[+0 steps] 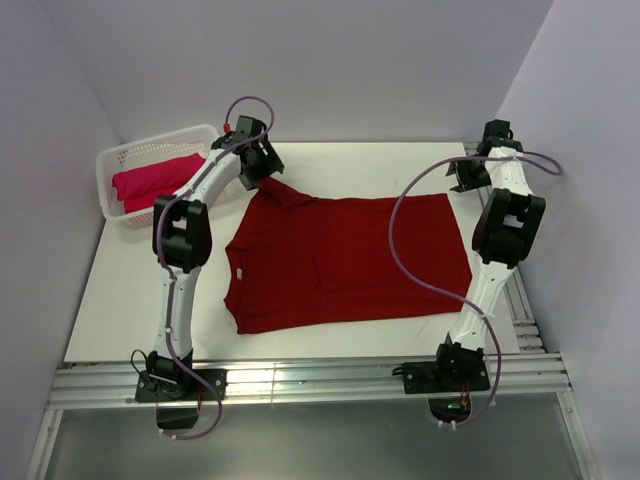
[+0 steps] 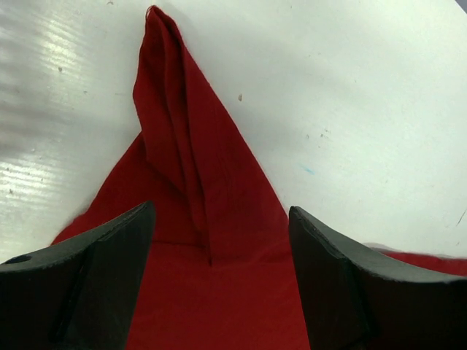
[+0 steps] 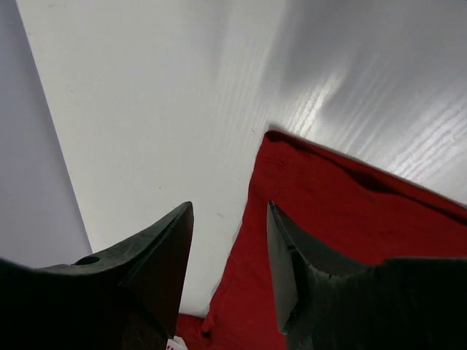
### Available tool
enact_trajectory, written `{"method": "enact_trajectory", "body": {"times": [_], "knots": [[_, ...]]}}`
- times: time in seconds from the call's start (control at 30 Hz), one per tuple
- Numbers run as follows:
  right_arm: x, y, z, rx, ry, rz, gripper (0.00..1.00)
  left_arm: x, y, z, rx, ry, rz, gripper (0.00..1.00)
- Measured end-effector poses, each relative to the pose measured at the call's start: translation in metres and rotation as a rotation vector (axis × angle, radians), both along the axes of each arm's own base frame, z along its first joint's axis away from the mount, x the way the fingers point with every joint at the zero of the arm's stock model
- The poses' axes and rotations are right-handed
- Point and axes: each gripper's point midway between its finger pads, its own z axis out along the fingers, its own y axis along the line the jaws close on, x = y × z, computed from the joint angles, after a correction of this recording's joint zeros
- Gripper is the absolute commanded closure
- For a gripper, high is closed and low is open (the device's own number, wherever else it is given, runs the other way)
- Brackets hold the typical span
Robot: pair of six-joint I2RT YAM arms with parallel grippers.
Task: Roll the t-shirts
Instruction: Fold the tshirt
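Crimson t-shirt [image 1: 340,260] spread flat on the table.
Likely soft, light, limp; you should pinch its edge; left gripper [image 2: 221,215] spread, right gripper [image 3: 230,219] half open, both empty.

- Top view: bright, even, diffuse light; shadows soft; focus sharp.
- Wrist views: streaked glare on the table [image 2: 44,182]; black fingers [image 2: 87,292] underexposed, slightly blurred at the frame bottom.

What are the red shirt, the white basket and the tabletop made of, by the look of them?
The dark red shirt: soft matte cloth, limp and creased into folds. The basket: rigid white plastic, probably, its walls perforated. The tabletop: a hard white board, slightly glossy with light streaks; exact material unclear.
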Motion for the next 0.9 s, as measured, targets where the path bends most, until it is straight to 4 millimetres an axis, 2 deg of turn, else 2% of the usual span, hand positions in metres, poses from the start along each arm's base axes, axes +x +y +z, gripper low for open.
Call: {"method": "enact_trajectory", "body": {"times": [0.2,0.67,0.83,0.9], "knots": [[0.008,0.001,-0.022,0.021,0.022,-0.009,0.50,0.008,0.000,-0.011,-0.009,-0.009,-0.001,0.21],[0.007,0.004,-0.045,0.036,0.049,-0.029,0.53,0.020,0.001,-0.015,-0.032,-0.039,-0.014,0.19],[0.004,0.005,-0.059,0.043,0.077,-0.032,0.56,0.022,-0.002,-0.028,-0.040,-0.031,-0.032,0.18],[0.006,0.005,-0.059,0.046,0.074,-0.033,0.57,0.024,-0.004,-0.034,-0.042,-0.028,-0.040,0.18]]}}
